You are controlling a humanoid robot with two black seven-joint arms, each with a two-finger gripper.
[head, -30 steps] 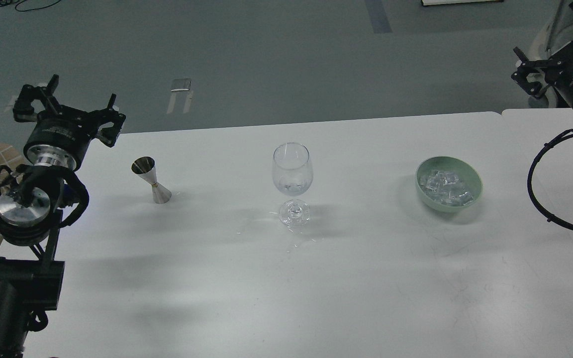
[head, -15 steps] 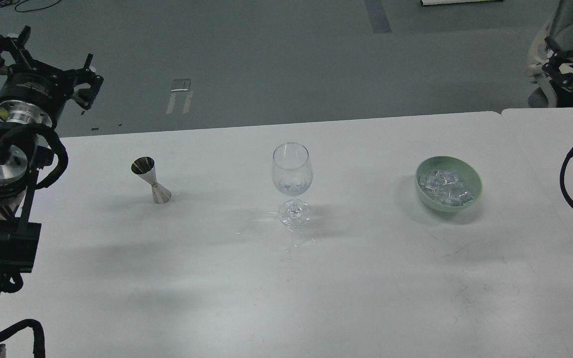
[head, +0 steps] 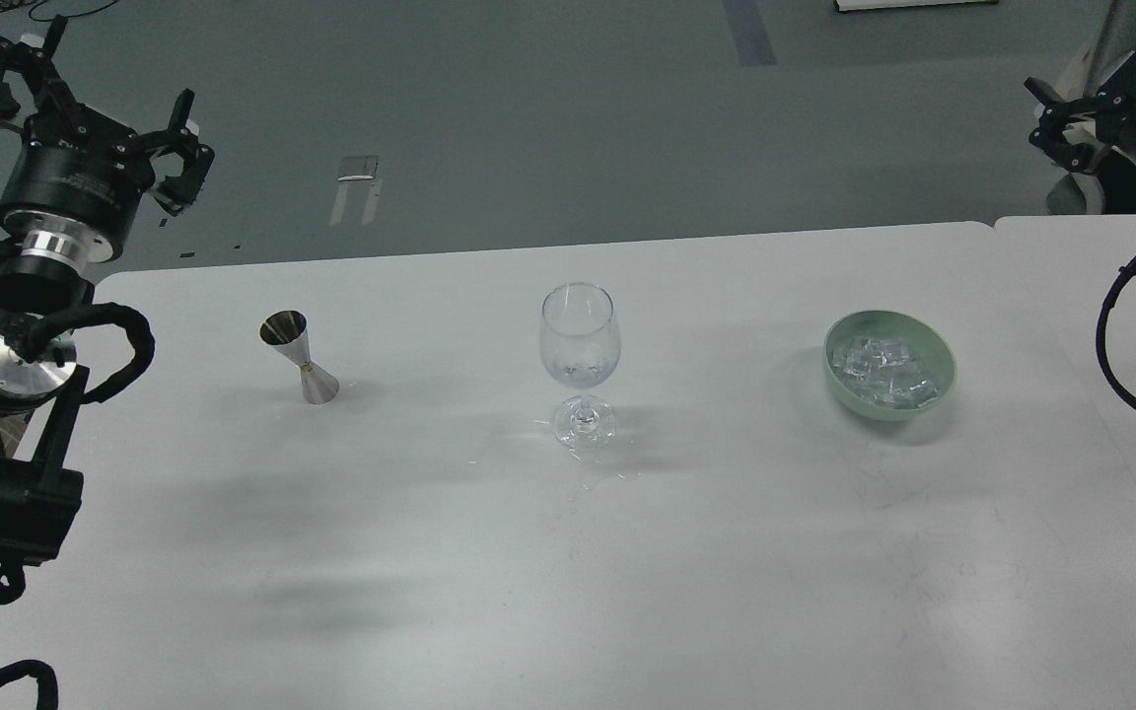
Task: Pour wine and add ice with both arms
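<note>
A clear wine glass (head: 580,340) stands upright at the table's middle; something glassy glints at the bottom of its bowl, and I cannot tell ice from wine there. A steel jigger (head: 300,357) stands to its left; its contents are hidden. Ice cubes (head: 882,371) lie in a green bowl (head: 941,347) to the right. My left gripper (head: 85,99) is open and empty, raised beyond the table's far left corner, well away from the jigger. My right gripper (head: 1096,94) is open and empty at the far right edge, high above and behind the bowl, partly cut off.
The white table (head: 568,552) meets a second table (head: 1100,266) at a seam on the right. A looping black cable (head: 1110,345) of the right arm hangs over that side. Grey floor lies beyond the far edge.
My left gripper has lifted up and to the left, off the table's left edge. My right gripper shifted a little towards the right edge, then back. Glass, jigger and bowl have not moved.
</note>
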